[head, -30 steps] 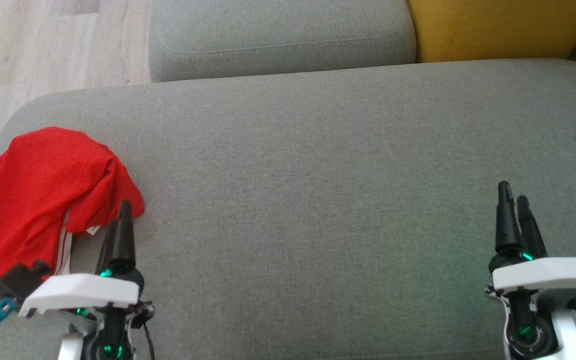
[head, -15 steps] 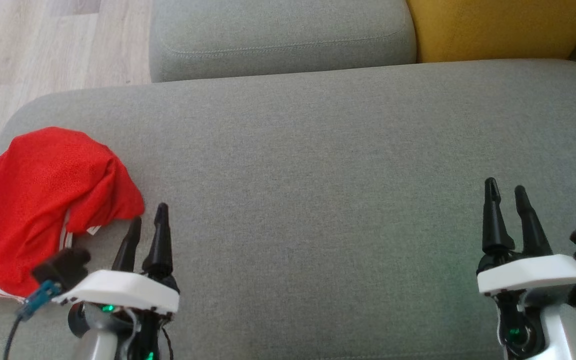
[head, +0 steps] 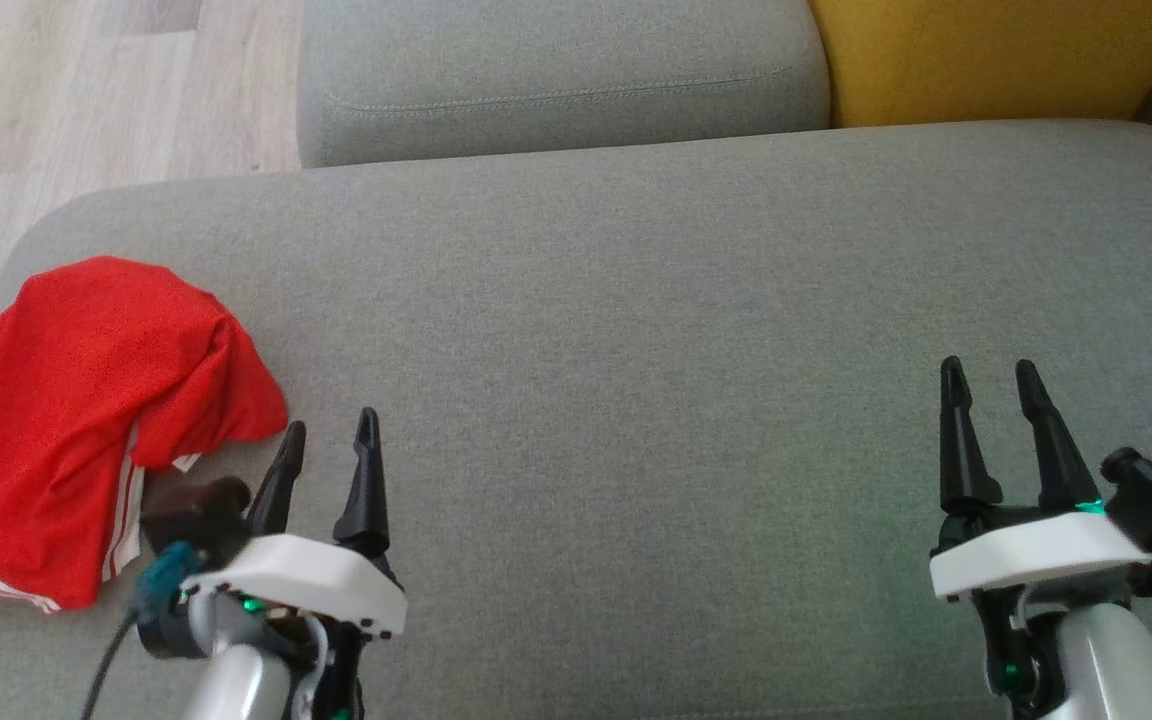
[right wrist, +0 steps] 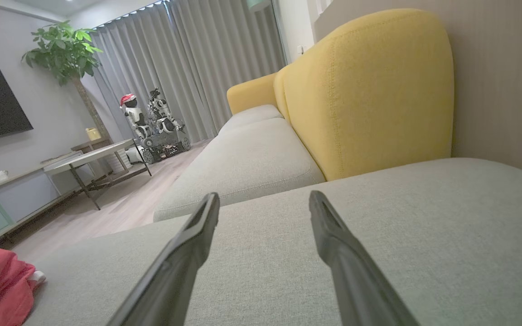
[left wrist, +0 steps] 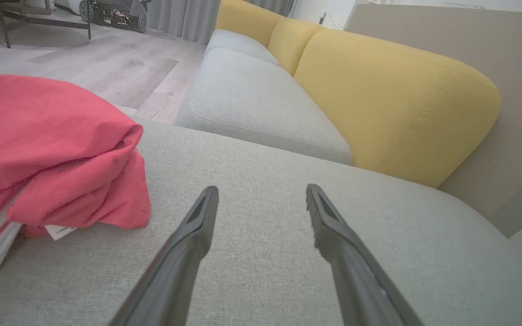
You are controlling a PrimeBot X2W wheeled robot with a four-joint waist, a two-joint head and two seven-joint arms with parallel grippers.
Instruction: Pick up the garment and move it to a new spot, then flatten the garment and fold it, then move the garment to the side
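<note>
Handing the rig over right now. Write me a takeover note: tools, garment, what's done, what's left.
Left tool: open, empty, over the grey seat cushion, just right of the red garment and not touching it.
Right tool: open, empty, over the cushion's right part, well away from the garment.
Garment: a rumpled, loosely doubled-over heap at the cushion's left end, with a white-striped edge showing.
Done: hard to say. It lies at the side, but not flat or neatly folded.
Left: probably pick it up, carry it to the middle, flatten, fold, then set it aside.
</note>
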